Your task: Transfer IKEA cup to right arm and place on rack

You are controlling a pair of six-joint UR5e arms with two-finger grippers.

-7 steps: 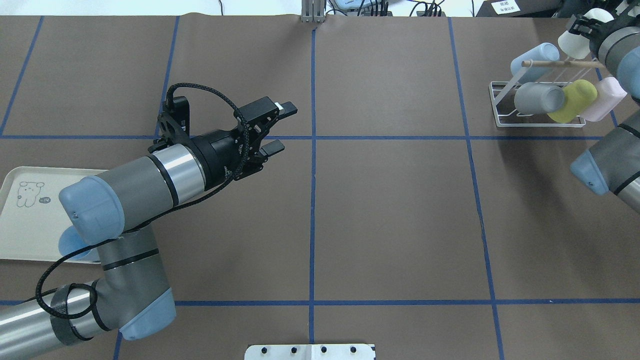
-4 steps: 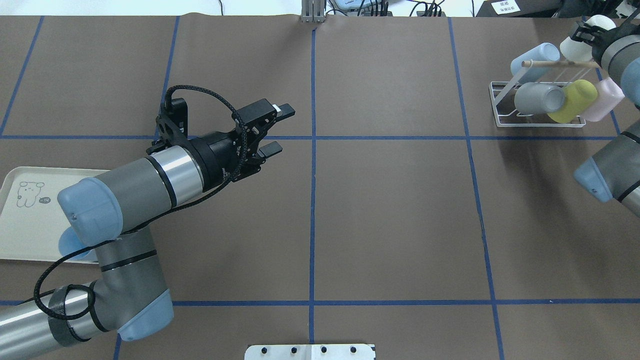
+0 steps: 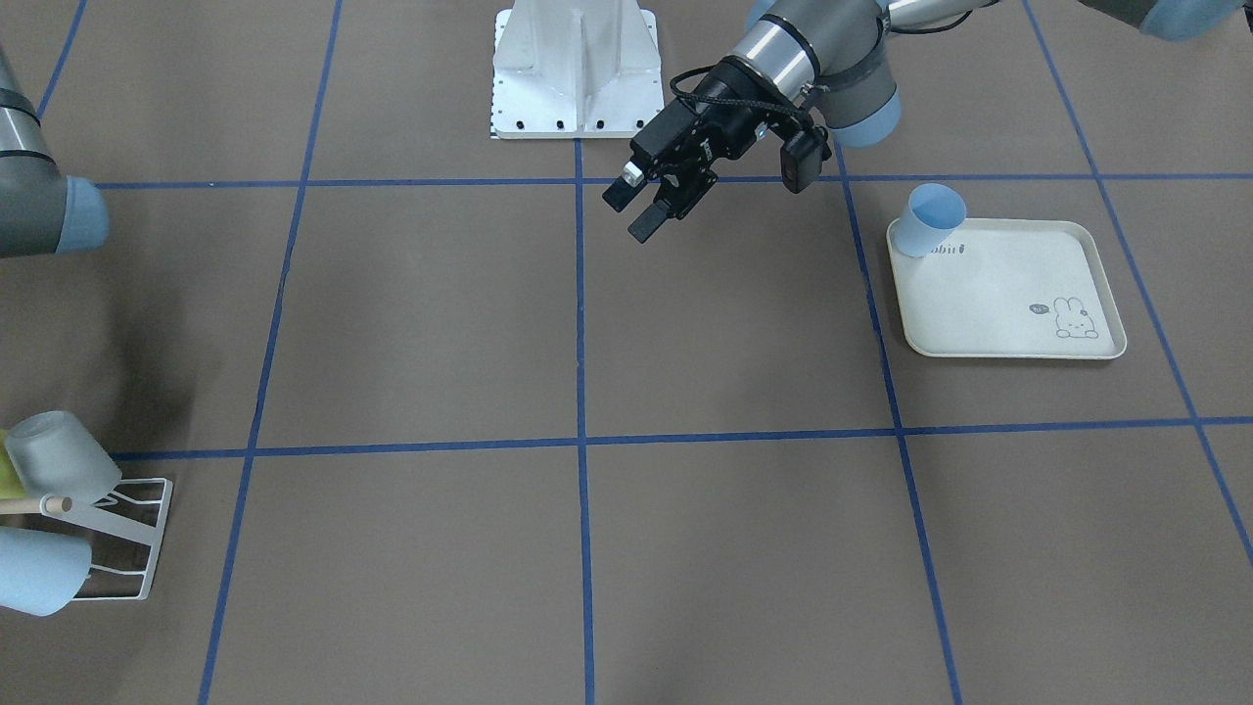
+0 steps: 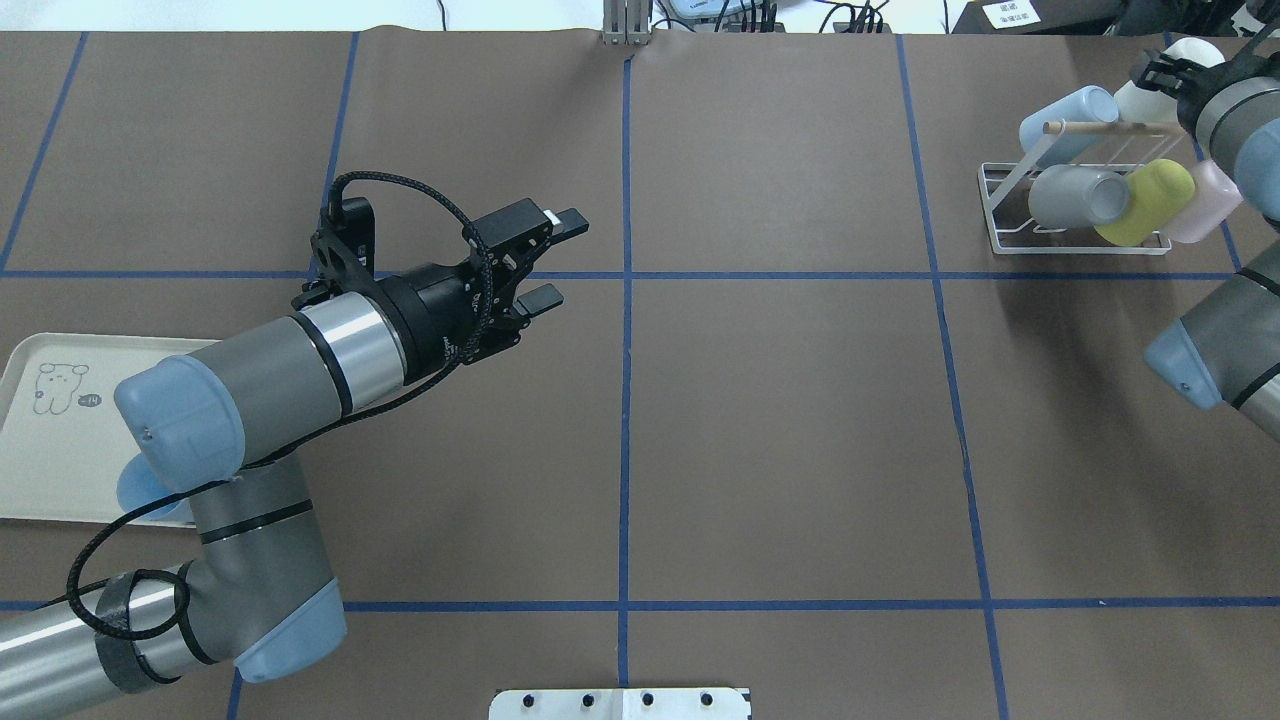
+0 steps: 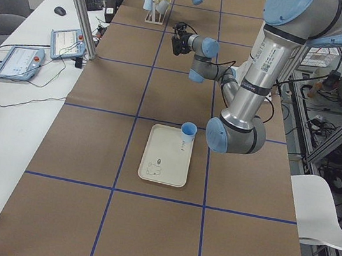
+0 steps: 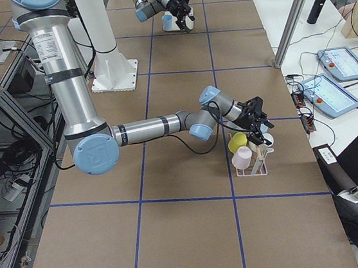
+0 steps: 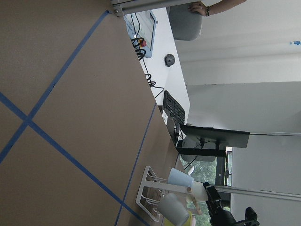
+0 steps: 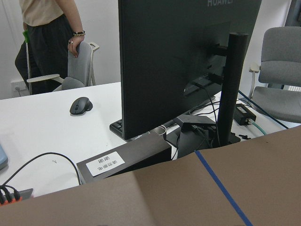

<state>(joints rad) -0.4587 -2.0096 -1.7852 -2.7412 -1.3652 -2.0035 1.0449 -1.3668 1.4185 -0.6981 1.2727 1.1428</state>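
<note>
We saw the rack (image 4: 988, 205) near the far right corner of the desk (image 4: 800, 400), and the cream rabbit-print tray (image 3: 989, 294) at the desk's left side. They were well apart, and a wide brown surface with blue tape lines lay between them. The right gripper (image 4: 1152, 70) was at the rack's far end. Its fingers were open at the white IKEA cup (image 4: 1135, 100), which was tilted just beside the wooden rod (image 4: 1110, 127) and the pale blue cup (image 4: 1070, 112). The left gripper (image 4: 560, 258) hovered above the desk near the middle tape line, with its fingers wide apart and holding nothing. A blue cup (image 3: 930, 217) stood in the tray's corner.
</note>
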